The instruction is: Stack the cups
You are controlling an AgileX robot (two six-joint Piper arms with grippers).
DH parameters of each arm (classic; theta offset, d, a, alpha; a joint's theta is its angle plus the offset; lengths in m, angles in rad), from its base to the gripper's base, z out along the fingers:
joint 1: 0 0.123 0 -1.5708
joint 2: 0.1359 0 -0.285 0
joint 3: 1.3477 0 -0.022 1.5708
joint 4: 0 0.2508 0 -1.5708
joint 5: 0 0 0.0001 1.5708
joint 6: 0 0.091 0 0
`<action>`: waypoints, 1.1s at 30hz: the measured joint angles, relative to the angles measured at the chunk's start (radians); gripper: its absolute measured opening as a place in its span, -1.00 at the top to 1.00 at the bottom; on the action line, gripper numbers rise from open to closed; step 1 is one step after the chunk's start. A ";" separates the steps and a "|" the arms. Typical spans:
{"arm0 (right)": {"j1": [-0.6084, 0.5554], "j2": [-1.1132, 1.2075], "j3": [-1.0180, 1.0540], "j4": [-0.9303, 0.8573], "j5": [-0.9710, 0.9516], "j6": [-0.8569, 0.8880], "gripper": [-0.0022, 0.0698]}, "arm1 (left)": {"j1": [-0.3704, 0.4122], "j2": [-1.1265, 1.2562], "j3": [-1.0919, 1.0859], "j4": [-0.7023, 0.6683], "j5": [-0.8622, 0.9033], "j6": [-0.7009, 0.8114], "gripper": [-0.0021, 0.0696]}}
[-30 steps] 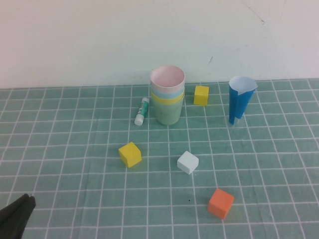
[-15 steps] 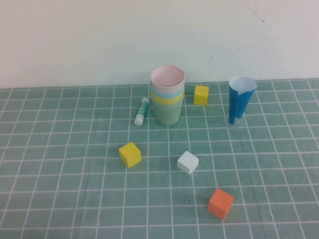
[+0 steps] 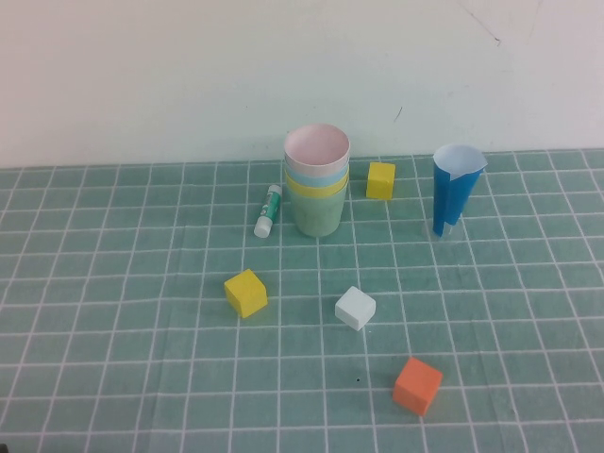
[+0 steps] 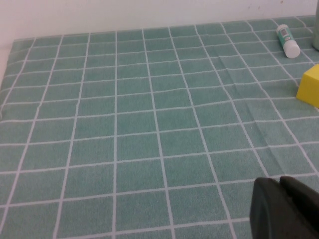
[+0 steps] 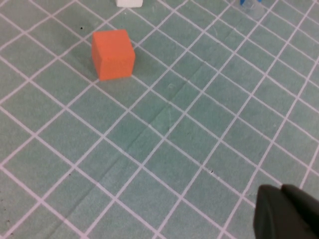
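The cups are seen nested in one stack at the far middle of the table, so the left claw and right claw, both closed and empty, are best kept parked near.

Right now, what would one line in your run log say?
cups: all four nested, pink on top | left gripper: shut, empty, low over cloth | right gripper: shut, empty, near orange cube

Green cloth with white grid covers the table; plain off-white wall at 12 o'clock, even light.
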 joint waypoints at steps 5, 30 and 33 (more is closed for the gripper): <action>0.000 0.000 0.000 0.000 0.000 0.000 0.94 | 0.000 0.000 0.000 0.000 0.001 0.000 0.95; -0.004 -0.002 0.000 -0.036 0.000 -0.042 0.94 | 0.000 0.000 0.000 0.000 0.001 0.001 0.95; -0.066 -0.035 0.015 -0.045 -0.013 -0.061 0.94 | 0.000 0.000 0.000 0.000 0.001 0.001 0.95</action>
